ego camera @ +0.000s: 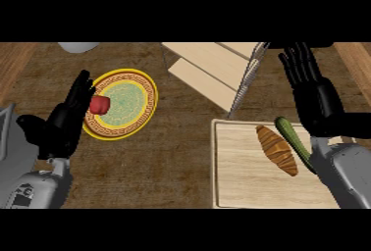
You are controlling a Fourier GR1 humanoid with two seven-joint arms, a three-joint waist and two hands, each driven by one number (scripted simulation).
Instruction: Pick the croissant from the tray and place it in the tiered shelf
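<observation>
Tray (239,191): we saw a pale wooden board at lower right holding the croissant (277,149) and a green cucumber (293,139) just beside it, on its right.
Croissant: lay lengthwise on the tray, untouched by either hand.
Plate (134,100): yellow-rimmed, patterned; a red item (99,104) sat at its left edge.
Tiered shelf (210,68): pale wood slats, metal frame, up top; nothing seen on it.
Left hand (62,122): fingers straight, holding nothing, beside the plate.
Right hand (315,98): fingers extended, holding nothing, above the tray's right edge.
Writing: we read none.
</observation>
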